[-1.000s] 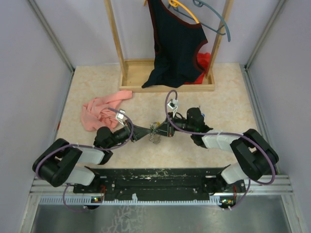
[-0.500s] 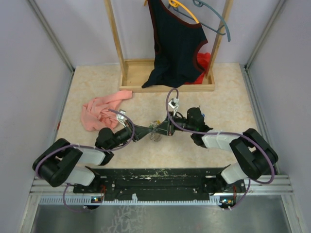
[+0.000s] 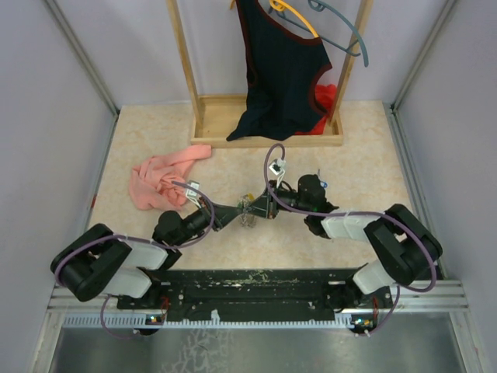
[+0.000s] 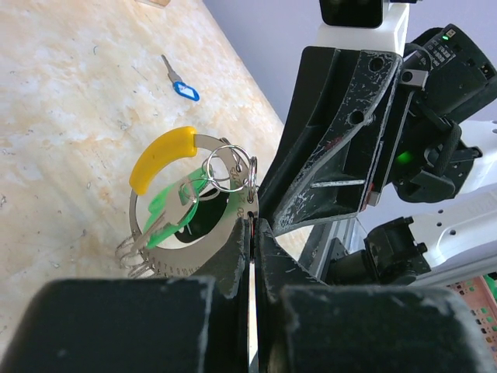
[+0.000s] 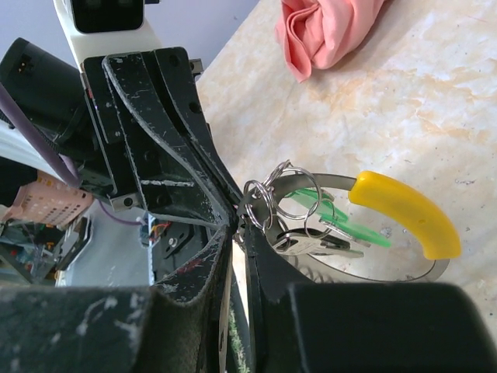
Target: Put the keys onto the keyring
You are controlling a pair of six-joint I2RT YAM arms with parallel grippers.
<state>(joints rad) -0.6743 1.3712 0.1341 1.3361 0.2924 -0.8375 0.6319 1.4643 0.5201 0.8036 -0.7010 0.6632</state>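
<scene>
Left gripper: fingers pressed together, clamped on the flat metal band of the keyring. The loop runs out ahead of these fingertips and to their left. The yellow piece is on the far arc, away from the grip.

Right gripper: faces the left one tip to tip, the two nearly touching. Only a narrow slit shows between its fingers. The split rings sit right at its tips. Cannot tell whether it pinches one of them or only rests against them.

Green key: inside the loop, just ahead of the left fingertips, hanging from the split rings. In the right wrist view it lies just ahead of the right fingertips, between them and the yellow piece.

Blue key: flat on the table, well beyond the loop from the left gripper, apart from everything else.

Cannot tell whether the far edge of the keyring touches the table.

Pink cloth: on the table well ahead of the right gripper, past the keyring.
</scene>
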